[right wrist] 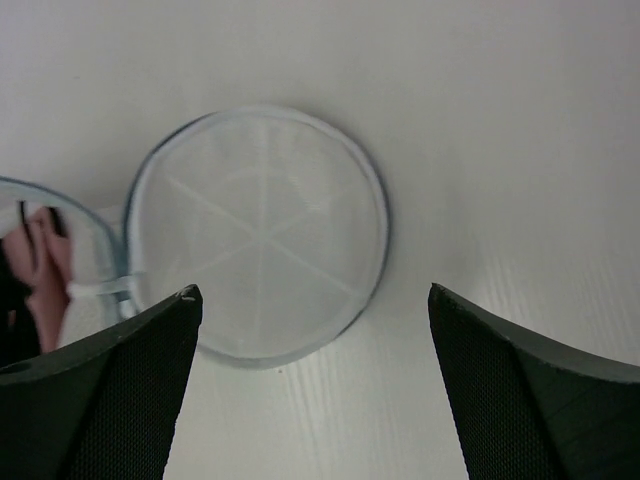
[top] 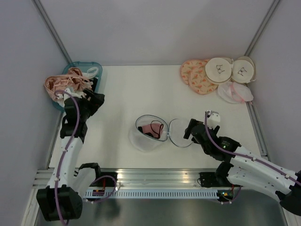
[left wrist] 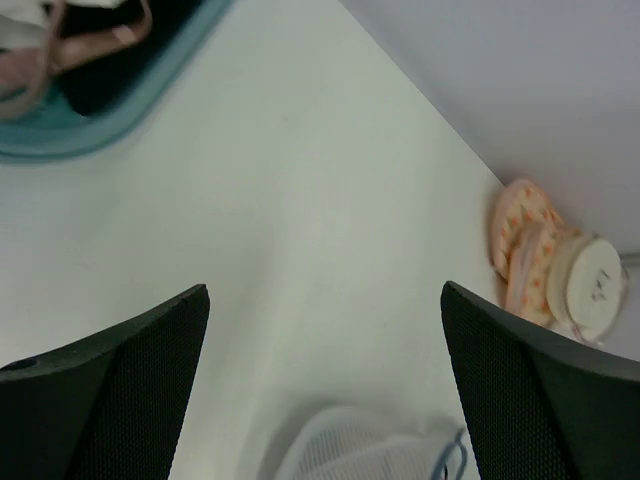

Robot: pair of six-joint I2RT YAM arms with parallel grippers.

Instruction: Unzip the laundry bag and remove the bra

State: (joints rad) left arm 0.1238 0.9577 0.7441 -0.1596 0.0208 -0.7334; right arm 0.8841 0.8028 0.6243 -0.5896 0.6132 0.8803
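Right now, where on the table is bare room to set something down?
Bare table lies along the far side, between the teal bin and the round pouches, and again between the left gripper and the laundry bag. It is crowded around the bag's open lid, where the right gripper hovers.

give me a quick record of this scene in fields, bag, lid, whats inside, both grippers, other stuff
bag: laundry bag, centre of the table, unzipped, mouth open
lid: round mesh lid, lying flat to the bag's right, joined at the rim
contents: pink and black garment inside, likely the bra
left gripper: open, empty, beside the teal bin
right gripper: open, empty, over the lid
bin contents: pink garments
far right corner: peach patterned pouches, cream pouches
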